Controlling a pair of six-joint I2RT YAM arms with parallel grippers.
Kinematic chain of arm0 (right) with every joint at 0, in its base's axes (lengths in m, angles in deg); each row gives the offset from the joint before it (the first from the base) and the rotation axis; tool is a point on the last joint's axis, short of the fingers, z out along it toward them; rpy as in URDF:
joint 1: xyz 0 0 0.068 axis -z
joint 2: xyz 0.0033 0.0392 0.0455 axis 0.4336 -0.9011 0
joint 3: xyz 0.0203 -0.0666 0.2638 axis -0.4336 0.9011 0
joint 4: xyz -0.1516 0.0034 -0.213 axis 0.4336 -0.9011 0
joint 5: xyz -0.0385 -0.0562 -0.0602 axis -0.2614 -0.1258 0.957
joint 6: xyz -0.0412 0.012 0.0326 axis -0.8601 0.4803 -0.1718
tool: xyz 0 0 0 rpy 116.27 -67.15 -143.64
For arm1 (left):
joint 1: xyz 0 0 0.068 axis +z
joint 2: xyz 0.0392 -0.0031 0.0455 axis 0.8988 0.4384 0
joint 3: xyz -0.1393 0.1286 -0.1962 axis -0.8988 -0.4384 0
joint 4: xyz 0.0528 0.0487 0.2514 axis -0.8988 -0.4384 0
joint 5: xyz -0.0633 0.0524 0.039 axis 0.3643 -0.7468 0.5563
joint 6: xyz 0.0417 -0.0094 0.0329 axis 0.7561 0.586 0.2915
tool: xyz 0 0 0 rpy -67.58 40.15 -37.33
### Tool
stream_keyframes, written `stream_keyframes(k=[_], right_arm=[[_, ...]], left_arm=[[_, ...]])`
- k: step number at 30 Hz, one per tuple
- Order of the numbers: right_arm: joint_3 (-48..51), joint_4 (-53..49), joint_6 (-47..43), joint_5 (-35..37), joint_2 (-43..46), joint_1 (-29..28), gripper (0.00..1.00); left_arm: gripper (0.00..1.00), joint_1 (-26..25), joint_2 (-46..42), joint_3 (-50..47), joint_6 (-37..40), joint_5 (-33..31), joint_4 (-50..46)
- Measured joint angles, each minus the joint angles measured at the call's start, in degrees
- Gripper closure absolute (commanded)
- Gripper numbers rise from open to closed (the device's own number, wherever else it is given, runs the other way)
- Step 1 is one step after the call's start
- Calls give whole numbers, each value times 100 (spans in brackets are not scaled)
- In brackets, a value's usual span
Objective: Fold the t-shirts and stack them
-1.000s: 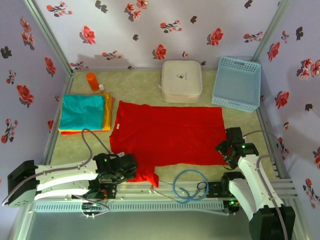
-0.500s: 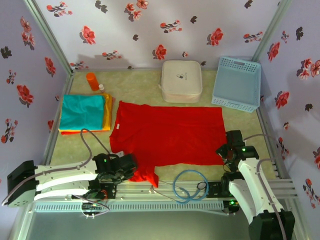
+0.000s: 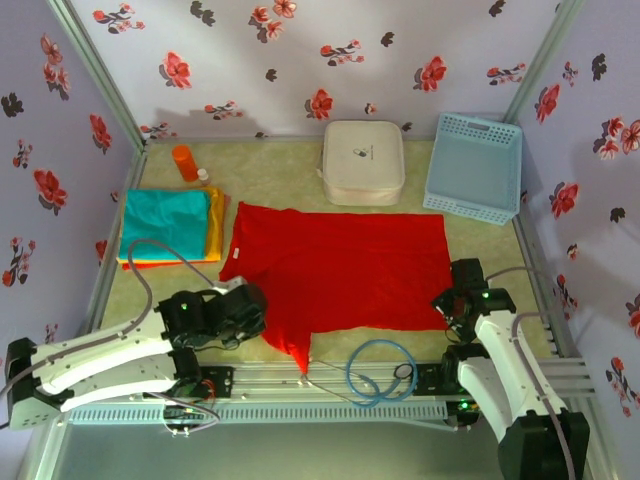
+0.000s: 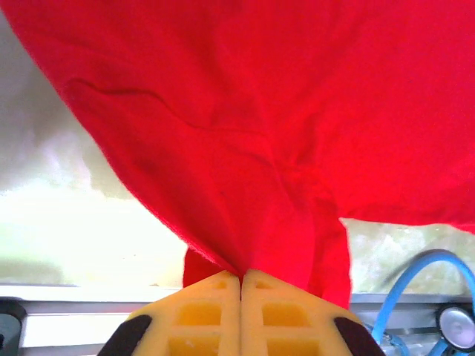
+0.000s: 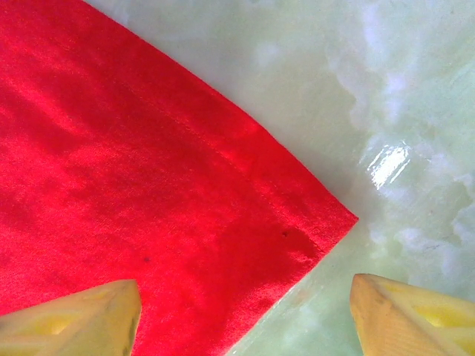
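Surface: I'm looking at a pale green table (image 3: 280, 175) inside flower-papered walls.
Done: teal t-shirt (image 3: 165, 222) tops a folded pile at the table's left edge.
Left to do: red t-shirt (image 3: 340, 265) lies spread mid-table, unfolded.
Left gripper (image 4: 240, 278): pinched tight on its near left part.
Right gripper (image 5: 245, 315): jaws wide over the near right corner.

I saw pale lilac walls (image 3: 300, 50), red and dark flower print, on three sides. Metal corner posts (image 3: 100, 75) leaned outward at back. Surface (image 3: 270, 175) looked pale green, mottled, glossy under bright light. Slotted metal rail (image 3: 270, 380) ran along near edge.
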Motion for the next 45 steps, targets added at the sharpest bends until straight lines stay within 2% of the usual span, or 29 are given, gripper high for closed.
stream_keyframes(k=[11,14,16,19,23,28,30,36,39,42,45], right_arm=[[-85,2,17,-37,-98,0,26],[-83,0,111,-173,-175,0,34],[-83,4,221,-308,-243,0,35],[-83,7,321,-446,-345,0,33],[-83,31,404,-553,-393,0,26],[-83,72,424,-577,-352,0,22],[-83,83,417,-601,-273,0,22],[-33,125,415,-745,166,0,20],[66,133,428,-778,334,0,21],[201,146,472,-793,363,0,28],[275,129,603,-782,363,0,31]], left_arm=[[100,1668,393,643,1250,247,-63],[100,1991,866,835,1620,411,85],[100,2186,1226,1029,1878,503,205],[100,2524,1661,1261,2247,643,424],[100,3016,2282,1532,2697,879,697],[58,3451,3106,1827,3296,1209,916],[51,3587,3233,1873,3477,1281,925],[50,3952,2739,1707,3912,1434,837],[50,4030,2013,1189,3943,1539,828],[50,4035,1394,450,3915,1655,831],[50,4035,1025,-260,3825,1733,789]])
